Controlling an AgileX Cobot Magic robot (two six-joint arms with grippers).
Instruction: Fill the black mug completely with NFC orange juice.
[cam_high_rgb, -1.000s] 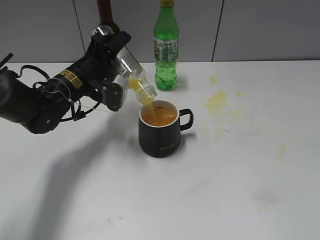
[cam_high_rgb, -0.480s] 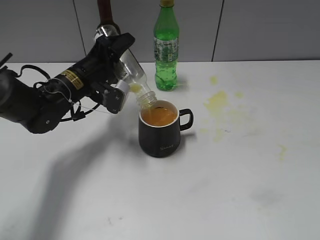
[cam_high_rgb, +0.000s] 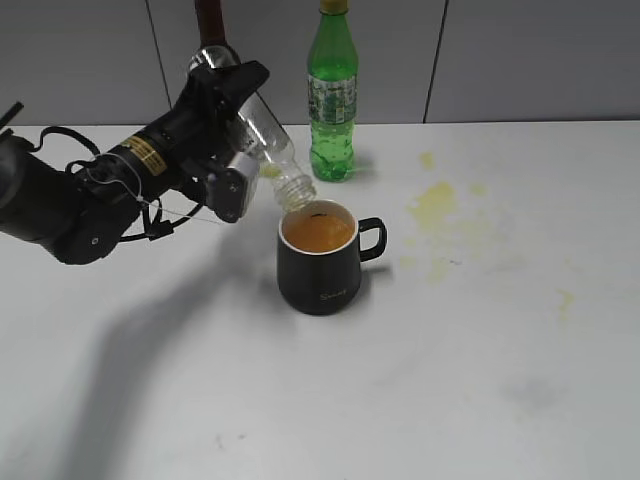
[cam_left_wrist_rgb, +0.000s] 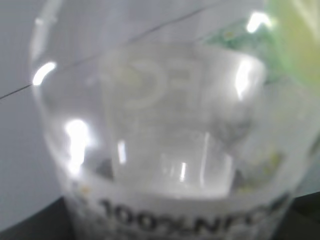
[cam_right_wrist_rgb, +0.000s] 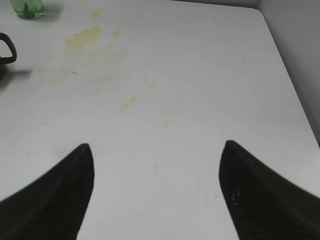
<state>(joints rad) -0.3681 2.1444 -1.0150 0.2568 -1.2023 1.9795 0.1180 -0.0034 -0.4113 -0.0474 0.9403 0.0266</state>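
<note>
Black left gripper (cam_high_rgb: 232, 130) clamps the tilted, near-empty clear bottle (cam_high_rgb: 268, 150) over the black mug (cam_high_rgb: 320, 257); right gripper (cam_right_wrist_rgb: 156, 187) spread wide, empty.

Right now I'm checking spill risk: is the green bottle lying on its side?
No, the green bottle stands upright on the table behind the black mug.

A green soda bottle (cam_high_rgb: 332, 92) stands upright on the white table (cam_high_rgb: 480, 380) near yellowish stains (cam_high_rgb: 433, 205).

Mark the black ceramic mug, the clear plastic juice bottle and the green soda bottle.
black ceramic mug (cam_high_rgb: 322, 278): exterior view, front wall.
clear plastic juice bottle (cam_high_rgb: 268, 140): exterior view, tilted body.
green soda bottle (cam_high_rgb: 332, 95): exterior view, label.
</note>
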